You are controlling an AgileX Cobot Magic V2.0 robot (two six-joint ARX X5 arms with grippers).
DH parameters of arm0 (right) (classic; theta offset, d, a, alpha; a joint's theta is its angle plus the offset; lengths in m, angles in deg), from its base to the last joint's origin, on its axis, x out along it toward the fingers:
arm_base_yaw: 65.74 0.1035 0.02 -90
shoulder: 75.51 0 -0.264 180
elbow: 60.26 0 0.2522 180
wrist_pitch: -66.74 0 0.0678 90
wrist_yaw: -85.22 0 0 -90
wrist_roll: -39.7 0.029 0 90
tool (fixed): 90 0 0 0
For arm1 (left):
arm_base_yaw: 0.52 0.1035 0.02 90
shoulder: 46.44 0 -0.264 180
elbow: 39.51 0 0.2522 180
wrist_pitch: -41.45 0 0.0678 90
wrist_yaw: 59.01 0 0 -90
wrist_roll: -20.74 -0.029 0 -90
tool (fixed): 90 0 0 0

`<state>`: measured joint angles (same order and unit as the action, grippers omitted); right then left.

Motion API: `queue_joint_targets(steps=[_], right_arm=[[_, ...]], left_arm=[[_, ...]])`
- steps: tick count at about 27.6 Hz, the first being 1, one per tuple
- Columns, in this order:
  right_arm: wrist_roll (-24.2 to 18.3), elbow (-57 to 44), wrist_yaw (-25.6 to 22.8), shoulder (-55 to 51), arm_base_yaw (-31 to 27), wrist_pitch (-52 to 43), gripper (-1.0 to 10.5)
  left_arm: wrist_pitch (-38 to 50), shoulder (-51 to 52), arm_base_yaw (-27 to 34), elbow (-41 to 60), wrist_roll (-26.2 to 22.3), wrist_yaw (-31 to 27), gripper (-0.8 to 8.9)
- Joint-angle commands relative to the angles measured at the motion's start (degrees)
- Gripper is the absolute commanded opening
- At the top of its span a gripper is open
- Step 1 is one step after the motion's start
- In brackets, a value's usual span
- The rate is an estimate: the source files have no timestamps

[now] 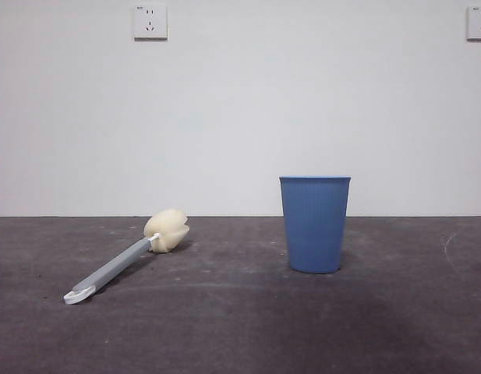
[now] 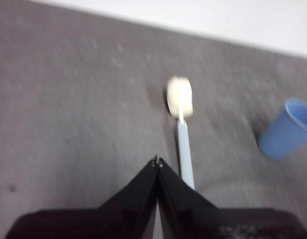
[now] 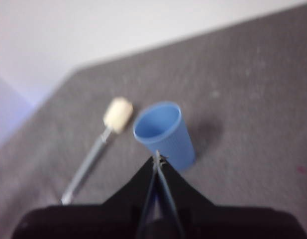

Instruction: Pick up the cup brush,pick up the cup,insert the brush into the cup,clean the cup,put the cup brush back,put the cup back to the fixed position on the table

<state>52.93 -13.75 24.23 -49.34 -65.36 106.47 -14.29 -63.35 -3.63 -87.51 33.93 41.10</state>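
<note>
The cup brush (image 1: 127, 259) lies on the table (image 1: 240, 327) at the left, its cream sponge head toward the back and its white looped end toward the front. The blue ribbed cup (image 1: 315, 224) stands upright right of centre. No arm shows in the front view. My left gripper (image 2: 157, 162) is shut and empty, held high above the table, well short of the brush (image 2: 183, 129). My right gripper (image 3: 157, 158) is shut and empty, held high above the table, well short of the cup (image 3: 165, 133); the brush (image 3: 101, 139) lies beside it.
A white wall with two power sockets (image 1: 150, 21) stands behind the table. The cup also shows in the left wrist view (image 2: 287, 130), off to the side of the brush.
</note>
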Motion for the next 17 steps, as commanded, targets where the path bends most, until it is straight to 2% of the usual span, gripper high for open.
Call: queue_joint_targets(steps=[1, 5, 8, 11, 15, 16, 17], right_arm=[[-11.0, 5.9, 0.5, 4.2, 0.4, 8.5, -0.2], [-16.7, 12.7, 0.7, 9.6, 0.9, 18.9, -0.2], [-19.1, 15.6, 0.7, 12.3, 1.6, 24.4, -0.2], [-19.5, 16.0, 0.7, 13.2, 2.3, 28.1, -0.2], [-20.2, 16.0, 0.7, 13.3, 2.8, 28.9, -0.2], [-20.2, 16.0, 0.7, 13.3, 2.8, 28.9, 0.0], [-20.2, 16.0, 0.7, 13.3, 2.8, 28.9, 0.8]], left_arm=[[-5.5, -2.1, 0.1, -1.7, -2.9, 1.7, -0.06], [-12.1, -5.0, 0.0, -3.3, -4.7, 4.3, -0.06], [-14.2, -6.9, -0.2, -4.1, -5.6, 7.6, -0.06], [-14.8, -8.8, -0.3, -5.2, -5.9, 9.6, -0.06], [-14.7, -10.0, -0.3, -5.3, -6.4, 9.6, -0.06], [-14.7, -10.1, -0.3, -5.3, -6.4, 9.6, -0.06], [-14.6, -10.1, -0.3, -5.3, -6.3, 9.6, 0.02]])
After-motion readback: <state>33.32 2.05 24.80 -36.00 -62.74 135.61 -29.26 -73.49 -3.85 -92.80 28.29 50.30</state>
